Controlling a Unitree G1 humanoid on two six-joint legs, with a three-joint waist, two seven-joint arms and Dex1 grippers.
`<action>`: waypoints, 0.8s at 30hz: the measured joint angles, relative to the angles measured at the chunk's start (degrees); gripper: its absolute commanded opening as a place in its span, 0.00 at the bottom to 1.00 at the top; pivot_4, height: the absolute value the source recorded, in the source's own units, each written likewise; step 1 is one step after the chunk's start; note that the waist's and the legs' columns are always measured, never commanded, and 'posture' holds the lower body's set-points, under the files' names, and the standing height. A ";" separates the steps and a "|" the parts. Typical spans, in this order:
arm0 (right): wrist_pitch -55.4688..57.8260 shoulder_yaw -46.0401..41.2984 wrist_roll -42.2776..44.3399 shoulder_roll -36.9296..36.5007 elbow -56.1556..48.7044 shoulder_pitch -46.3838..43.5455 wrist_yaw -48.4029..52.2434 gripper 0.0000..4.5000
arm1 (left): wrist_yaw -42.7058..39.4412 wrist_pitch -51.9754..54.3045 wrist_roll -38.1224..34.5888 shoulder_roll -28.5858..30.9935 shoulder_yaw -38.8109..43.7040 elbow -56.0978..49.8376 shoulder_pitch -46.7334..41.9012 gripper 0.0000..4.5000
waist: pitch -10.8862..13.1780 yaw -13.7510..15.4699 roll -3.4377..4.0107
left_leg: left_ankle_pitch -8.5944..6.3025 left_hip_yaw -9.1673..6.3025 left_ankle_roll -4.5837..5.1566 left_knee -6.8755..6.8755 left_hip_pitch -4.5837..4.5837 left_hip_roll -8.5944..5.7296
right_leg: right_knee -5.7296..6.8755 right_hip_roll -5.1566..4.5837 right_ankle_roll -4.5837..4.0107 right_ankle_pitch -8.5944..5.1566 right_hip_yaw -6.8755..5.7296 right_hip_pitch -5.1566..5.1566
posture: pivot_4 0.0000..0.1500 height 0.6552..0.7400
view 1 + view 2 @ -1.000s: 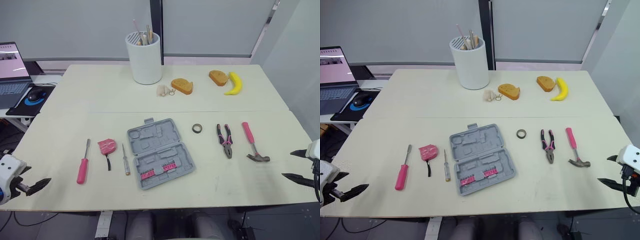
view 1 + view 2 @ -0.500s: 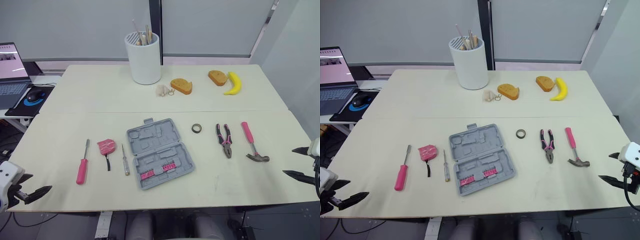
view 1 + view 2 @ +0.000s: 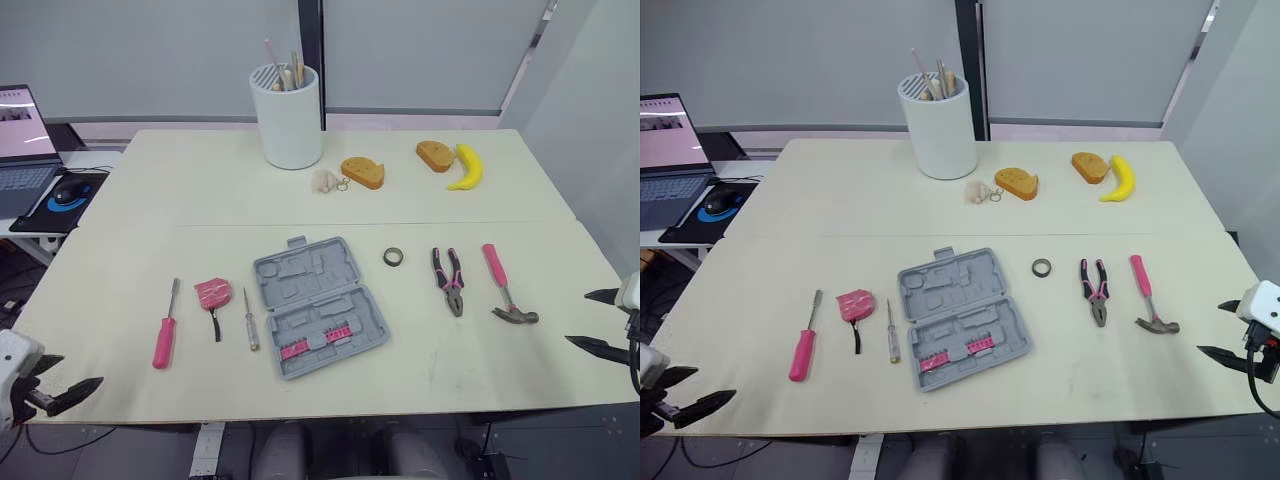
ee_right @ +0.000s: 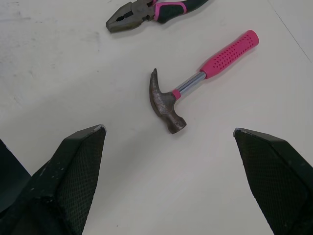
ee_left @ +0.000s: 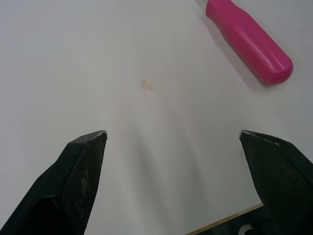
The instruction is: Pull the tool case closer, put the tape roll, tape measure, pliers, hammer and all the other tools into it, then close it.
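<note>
One hammer (image 4: 188, 83) near spread R pincer (image 4: 168, 129); wrist cam: head perhaps rusty.

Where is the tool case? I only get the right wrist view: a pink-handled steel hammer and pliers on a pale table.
Observer: The grey plastic tool case lies midway along the pale table, left of the pink-and-black pliers.
Visitor: What lies between them?
Observer: A small dark tape roll.
Visitor: Is the other claw busy?
Observer: No, the left claw is open and empty, near a pink-handled screwdriver.
</note>
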 measured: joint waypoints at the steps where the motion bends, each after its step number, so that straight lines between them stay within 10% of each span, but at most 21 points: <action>1: -0.01 0.23 -0.03 0.00 0.01 -0.08 -0.02 0.99 | 0.21 0.08 -0.05 -0.03 0.23 -0.51 0.14 1.00 | 0.00 0.00 0.00 | 0.00 0.01 0.00 0.00 0.00 0.00 | 0.00 0.00 0.00 0.00 0.01 0.00 | 1.00 0.89; 10: 8.30 1.38 4.86 1.69 -9.13 -5.31 -1.83 0.95 | 1.58 7.05 -3.44 -3.78 0.94 -10.87 0.21 0.96 | -0.02 -0.08 0.01 | 0.00 0.01 0.00 0.01 0.02 0.02 | 0.03 0.01 0.00 0.01 0.03 0.00 | 1.00 0.89; 24: 23.04 29.59 3.77 11.46 -22.77 -30.11 -11.56 0.16 | 1.40 8.61 2.57 -8.14 -23.54 -26.65 -15.26 0.00 | -0.10 0.07 -0.14 | 0.00 -0.04 0.02 0.23 -0.21 -0.02 | 0.03 0.06 0.02 0.17 0.03 -0.12 | 1.00 0.89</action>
